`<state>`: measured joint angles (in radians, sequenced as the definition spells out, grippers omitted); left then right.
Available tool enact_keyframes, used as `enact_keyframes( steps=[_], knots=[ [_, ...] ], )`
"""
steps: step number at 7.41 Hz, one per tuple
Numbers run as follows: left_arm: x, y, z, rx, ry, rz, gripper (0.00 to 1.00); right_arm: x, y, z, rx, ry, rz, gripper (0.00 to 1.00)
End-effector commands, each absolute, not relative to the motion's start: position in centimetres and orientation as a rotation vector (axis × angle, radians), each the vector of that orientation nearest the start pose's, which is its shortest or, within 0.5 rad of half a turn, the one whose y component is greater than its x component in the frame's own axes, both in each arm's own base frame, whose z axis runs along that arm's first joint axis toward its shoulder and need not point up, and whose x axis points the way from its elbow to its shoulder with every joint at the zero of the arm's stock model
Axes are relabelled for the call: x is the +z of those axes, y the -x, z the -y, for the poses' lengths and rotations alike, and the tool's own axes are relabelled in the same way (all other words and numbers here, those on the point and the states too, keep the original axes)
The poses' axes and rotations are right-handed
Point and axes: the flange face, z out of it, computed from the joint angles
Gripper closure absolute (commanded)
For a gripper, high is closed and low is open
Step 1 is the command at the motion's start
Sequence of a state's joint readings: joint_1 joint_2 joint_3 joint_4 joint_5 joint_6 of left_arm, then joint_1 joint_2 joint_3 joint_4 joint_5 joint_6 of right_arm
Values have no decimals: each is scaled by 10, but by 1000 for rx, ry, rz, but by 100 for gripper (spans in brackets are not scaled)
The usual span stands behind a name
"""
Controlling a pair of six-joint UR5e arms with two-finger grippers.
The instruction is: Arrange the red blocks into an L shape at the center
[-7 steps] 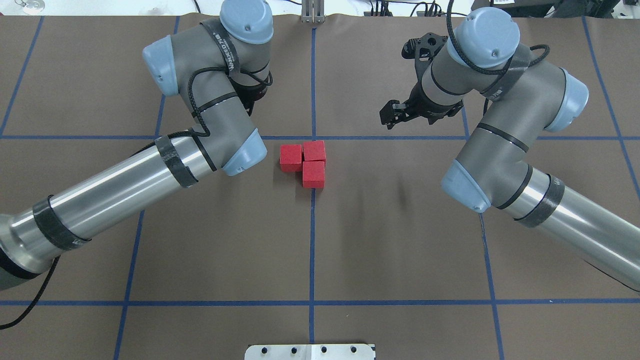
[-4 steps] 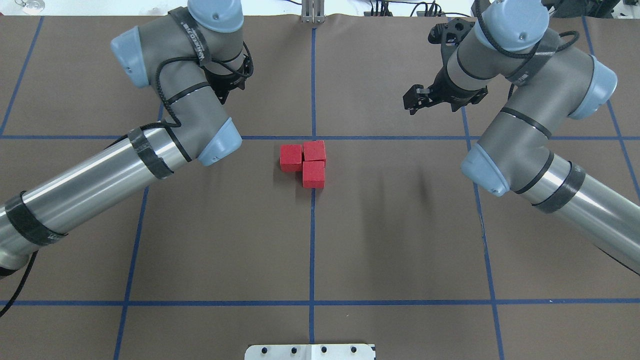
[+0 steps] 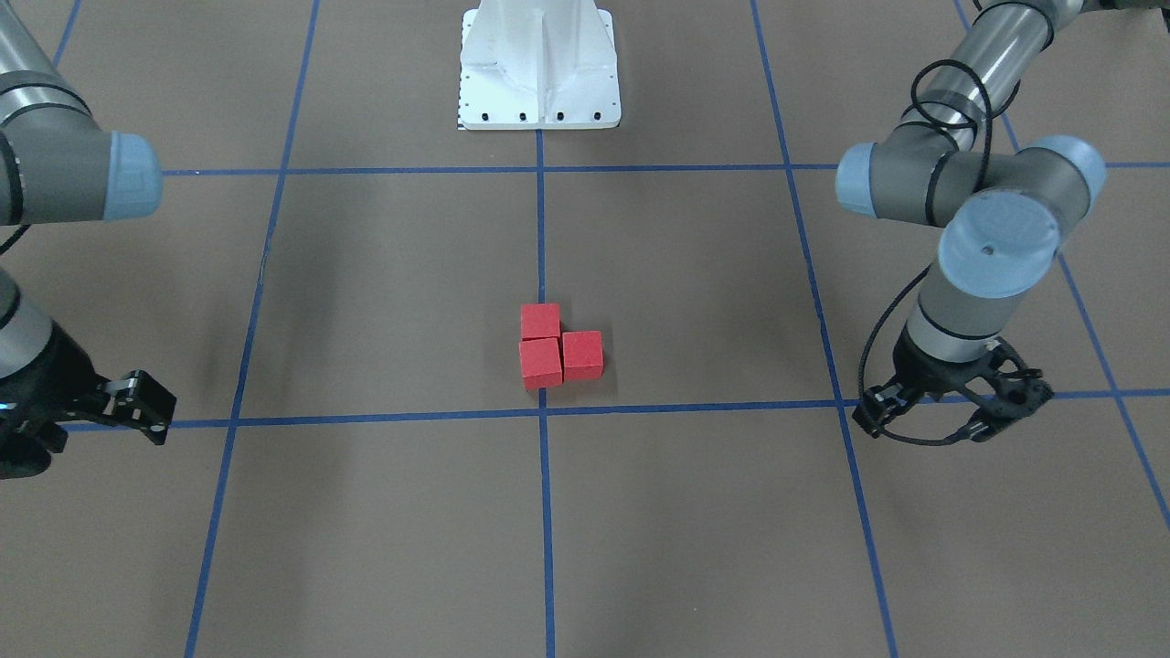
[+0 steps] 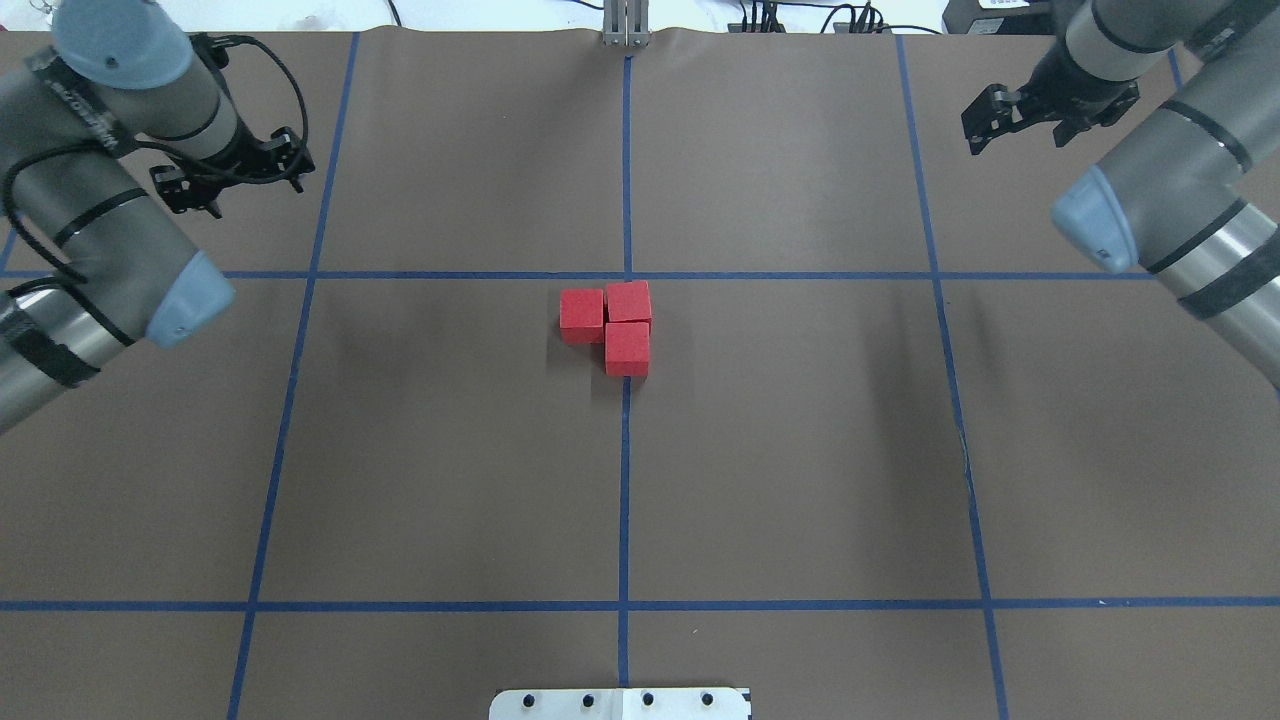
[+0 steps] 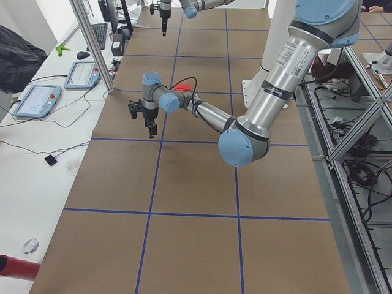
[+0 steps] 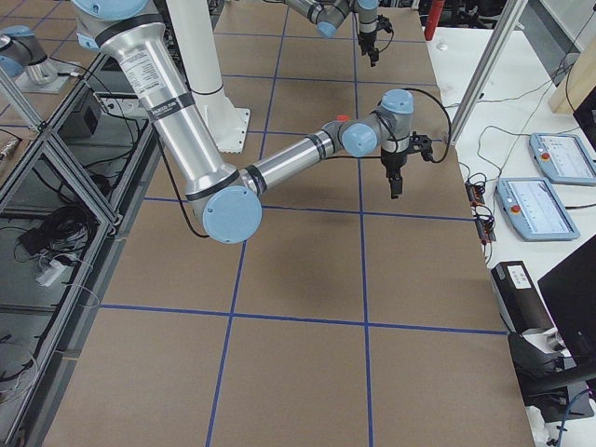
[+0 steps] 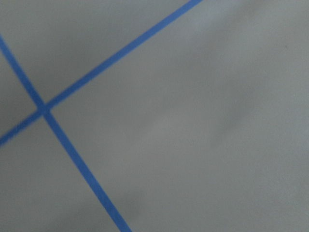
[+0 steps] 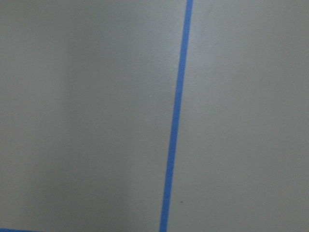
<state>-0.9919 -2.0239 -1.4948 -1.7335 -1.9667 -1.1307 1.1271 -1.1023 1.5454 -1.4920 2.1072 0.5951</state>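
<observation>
while both hang above the surface, each tool stands wide open: the left tool (image 4: 235, 180) over a far left grid line, the right tool (image 4: 1000, 110) far right. between them, well apart from both, the red blocks (image 4: 615, 325) lie touching in an l, just robot-side of the center (image 4: 627, 275), on the brown surface (image 4: 800, 450) taped in blue. two grey pendants (image 5: 37, 101) lie beyond its far edge.
</observation>
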Motion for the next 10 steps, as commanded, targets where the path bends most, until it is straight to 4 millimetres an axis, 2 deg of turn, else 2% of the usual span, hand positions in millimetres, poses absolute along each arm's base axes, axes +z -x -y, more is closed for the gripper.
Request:
enact_keyframes(
  steps=[1, 2, 3, 4, 5, 6, 7, 8, 9, 10],
  knots=[
    [500, -170, 611, -182, -79, -683, 0, 462, 122, 641, -62, -180, 698, 1],
    [530, -125, 605, -89, -112, -654, 1, 493, 91, 629, -101, -176, 692, 1],
    [555, -90, 593, -33, -120, -648, 0, 520, 57, 617, -88, -161, 700, 1],
    [585, -57, 574, 35, -125, -649, 0, 541, 34, 603, -79, -145, 730, 1],
    [604, -22, 559, 133, -160, -626, 0, 551, 19, 594, -83, -138, 763, 1],
    [630, 19, 538, 121, -154, -619, 0, 553, 12, 584, -74, -135, 779, 1],
    [632, 45, 532, 71, -159, -655, 0, 565, 11, 565, -76, -124, 780, 1],
    [642, 50, 516, 56, -142, -686, 0, 572, 6, 559, -62, -115, 782, 1],
    [665, 50, 492, 67, -149, -687, 0, 588, -17, 549, -9, -91, 781, 1],
    [679, 52, 476, 75, -174, -688, 0, 602, -25, 535, 17, -59, 813, 1]
  ],
)
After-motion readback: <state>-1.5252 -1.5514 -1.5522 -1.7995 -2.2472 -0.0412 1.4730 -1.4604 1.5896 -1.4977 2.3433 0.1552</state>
